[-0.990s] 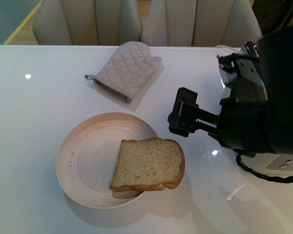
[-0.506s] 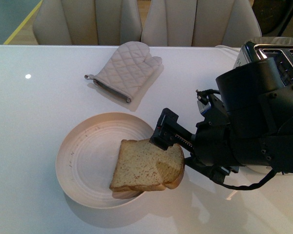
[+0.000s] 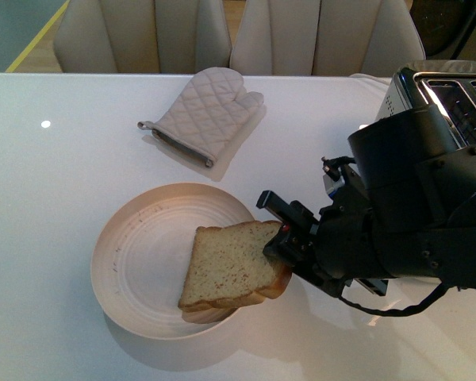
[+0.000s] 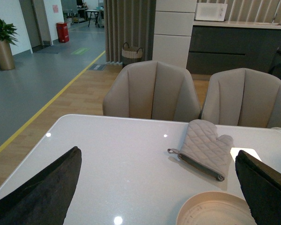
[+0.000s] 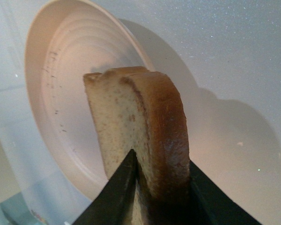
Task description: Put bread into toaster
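R gripper (image 3: pixel 276 226) pinches the bread (image 3: pixel 230 266) by its crust edge, lower centre of front view. Slice is tilted, its low end on the plate (image 3: pixel 135 254) near the rim. The toaster (image 3: pixel 452 91) sits at upper right, partly hidden. L gripper (image 4: pixel 158 154) is spread wide above the table (image 4: pixel 117 164).

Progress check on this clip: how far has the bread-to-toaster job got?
Done: the right gripper is at the bread, fingers pressing both faces of the slice in the right wrist view. In hand: the grasp; the slice is not yet clear of the plate. Left: lift, carry to the toaster and lower it into a slot. The left gripper hangs open.
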